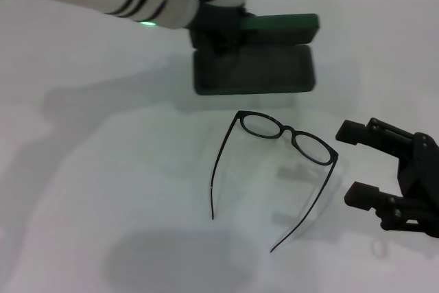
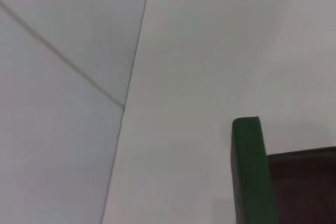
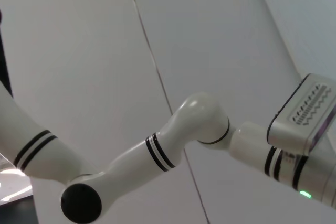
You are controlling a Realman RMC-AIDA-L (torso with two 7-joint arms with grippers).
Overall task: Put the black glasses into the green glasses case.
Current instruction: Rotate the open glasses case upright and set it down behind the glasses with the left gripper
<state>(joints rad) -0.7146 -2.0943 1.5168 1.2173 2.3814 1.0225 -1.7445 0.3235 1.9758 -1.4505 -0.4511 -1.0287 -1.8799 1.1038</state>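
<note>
Green case held open, glasses waiting

Head view: the left gripper [image 1: 218, 29], jaws hidden, steadied the green glasses case [image 1: 255, 68] at 12 o'clock; the black glasses [image 1: 285, 141] lay centre; the right gripper [image 1: 355, 162] waited wide-jawed at 4 o'clock.
Left wrist view: the case's green edge and part of its dark inside appeared.

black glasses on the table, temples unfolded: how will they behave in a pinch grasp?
The black glasses look thin-framed, so probably light and apt to slide on the smooth white table. The long open temples likely flex or swing if gripped there; the bridge seems stiffer. Lenses look fragile, so the open right gripper should avoid them.
</note>
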